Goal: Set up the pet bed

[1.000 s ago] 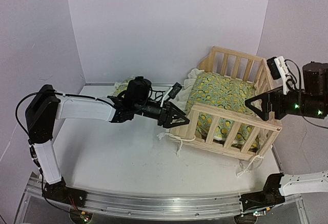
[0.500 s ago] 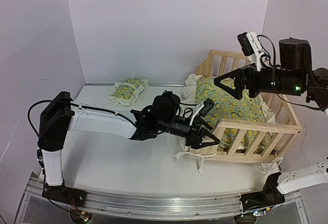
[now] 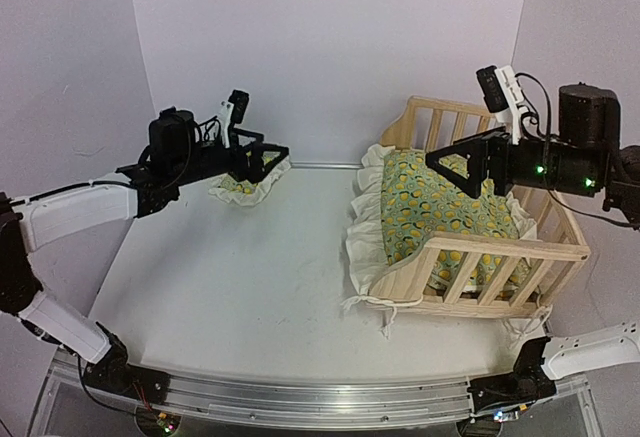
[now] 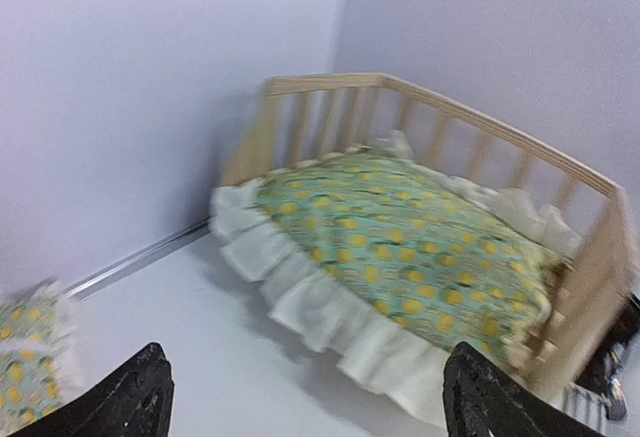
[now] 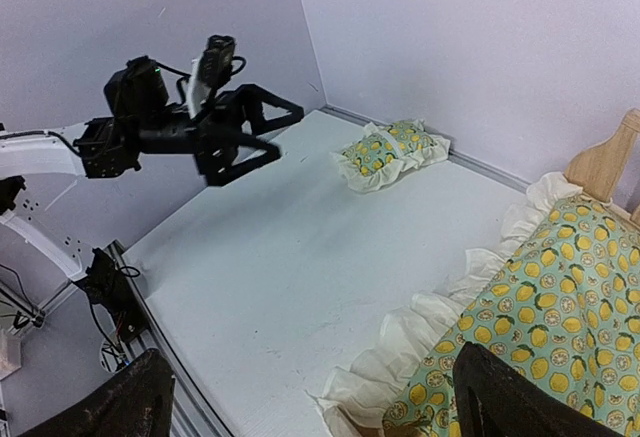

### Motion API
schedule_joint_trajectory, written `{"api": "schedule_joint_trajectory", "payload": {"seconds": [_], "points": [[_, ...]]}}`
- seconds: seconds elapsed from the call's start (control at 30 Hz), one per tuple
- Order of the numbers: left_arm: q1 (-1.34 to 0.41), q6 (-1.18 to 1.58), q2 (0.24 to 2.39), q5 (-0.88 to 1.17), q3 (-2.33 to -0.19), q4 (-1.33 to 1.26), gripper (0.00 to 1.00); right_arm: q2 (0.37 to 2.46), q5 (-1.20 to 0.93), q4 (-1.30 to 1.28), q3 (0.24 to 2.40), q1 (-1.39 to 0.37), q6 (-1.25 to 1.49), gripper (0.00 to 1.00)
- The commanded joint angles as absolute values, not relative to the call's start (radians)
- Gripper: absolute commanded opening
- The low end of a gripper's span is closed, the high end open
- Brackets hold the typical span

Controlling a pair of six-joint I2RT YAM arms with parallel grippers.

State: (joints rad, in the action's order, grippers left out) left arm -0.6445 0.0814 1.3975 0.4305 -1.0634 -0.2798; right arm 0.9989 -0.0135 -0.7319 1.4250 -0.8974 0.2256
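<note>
Top view: the pet bed [image 3: 480, 252] sits at the table's [image 3: 250, 287] right edge, reaching toward the far right corner. Its cushion [image 3: 440, 197] spills its ruffle over the low left side. The pillow [image 3: 240, 187] lies at the far edge, well apart from the bed, with open white surface between them. The left arm stretches level, its left pincer [image 3: 277, 160] spread high above the table. The right pincer [image 3: 455, 165] hangs released above the cushion.

Left wrist: spread fingers [image 4: 140, 397] frame blurred cushion [image 4: 400, 237] and pillow [image 4: 25, 357].

Right wrist: wide fingers [image 5: 500, 392] frame cushion ruffle [image 5: 420, 327], pillow [image 5: 390, 152] and the airborne left pincer [image 5: 255, 137].
</note>
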Motion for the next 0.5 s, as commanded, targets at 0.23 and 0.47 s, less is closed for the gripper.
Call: {"api": "schedule_joint_trajectory", "payload": {"seconds": [0.23, 0.47], "points": [[-0.365, 0.186, 2.05, -0.107, -1.705, 0.172, 0.8, 1.0, -0.063, -0.644, 1.42, -0.898, 0.235, 0.98], [-0.367, 0.029, 2.405, -0.215, -2.023, 0.189, 0.81, 0.982, -0.067, -0.643, 1.397, -0.899, 0.249, 0.98]]}}
